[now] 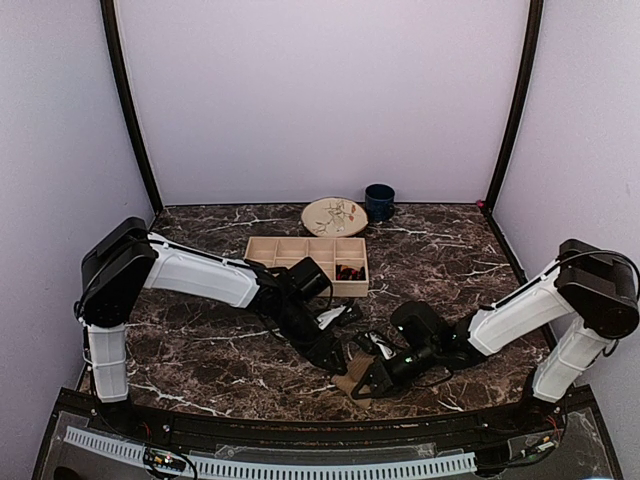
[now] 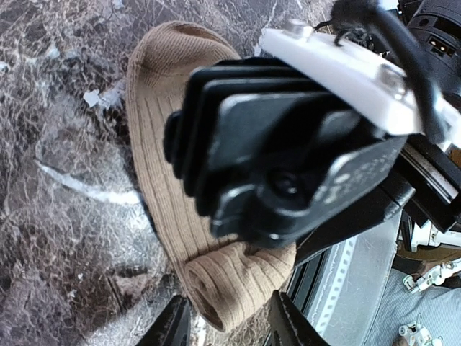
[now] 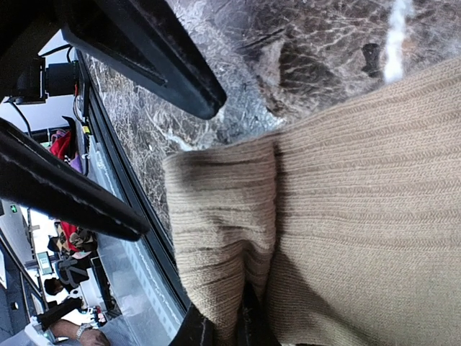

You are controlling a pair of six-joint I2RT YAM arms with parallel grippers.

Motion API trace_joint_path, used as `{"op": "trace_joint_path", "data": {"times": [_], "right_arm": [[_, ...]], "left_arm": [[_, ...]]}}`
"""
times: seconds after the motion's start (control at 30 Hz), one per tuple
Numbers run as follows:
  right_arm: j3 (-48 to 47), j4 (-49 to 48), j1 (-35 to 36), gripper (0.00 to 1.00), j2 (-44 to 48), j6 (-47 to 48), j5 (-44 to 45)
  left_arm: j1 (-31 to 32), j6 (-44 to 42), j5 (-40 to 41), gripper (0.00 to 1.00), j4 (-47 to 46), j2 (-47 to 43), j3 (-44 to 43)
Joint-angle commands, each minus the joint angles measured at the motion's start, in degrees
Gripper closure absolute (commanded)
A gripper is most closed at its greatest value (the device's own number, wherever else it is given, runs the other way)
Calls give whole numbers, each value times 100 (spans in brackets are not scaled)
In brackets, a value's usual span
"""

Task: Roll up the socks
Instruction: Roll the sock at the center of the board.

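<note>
Lying close to the table's near edge, with open marble to either side, a ribbed tan sock has one end rolled. The right gripper pinches that roll tight; the left gripper straddles it, jaws half apart, not clamping.

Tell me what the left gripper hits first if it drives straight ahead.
The left gripper would likely meet the rolled end of the tan sock, lying between its fingers. Just beyond, depth unclear, is the right gripper, pinching that sock.
</note>
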State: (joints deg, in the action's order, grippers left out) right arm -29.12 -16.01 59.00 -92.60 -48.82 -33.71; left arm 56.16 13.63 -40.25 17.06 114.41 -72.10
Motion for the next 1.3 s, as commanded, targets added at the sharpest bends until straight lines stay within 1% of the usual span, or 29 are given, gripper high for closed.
{"op": "trace_joint_path", "data": {"times": [0.0,0.37,0.57,0.67,1.0,1.1,1.27], "right_arm": [[163,387,-77,93,-261,-122,-116],[180,-92,-165,94,-475,-413,-471],[364,-554,-327,93,-514,-708,-717],[366,-570,-401,94,-490,-735,-770],[163,-536,-442,94,-585,-689,-881],[144,-612,-439,94,-644,-725,-931],[66,-656,-440,93,-697,-750,-927]], "left_arm": [[53,-190,-176,59,129,24,-165],[91,-477,-129,59,474,20,-146],[140,-585,-95,61,564,16,-173],[149,-561,-93,65,536,35,-152],[214,-451,-141,70,475,207,-291],[245,-406,-157,72,462,264,-318],[264,-289,-176,85,389,338,-282]]}}
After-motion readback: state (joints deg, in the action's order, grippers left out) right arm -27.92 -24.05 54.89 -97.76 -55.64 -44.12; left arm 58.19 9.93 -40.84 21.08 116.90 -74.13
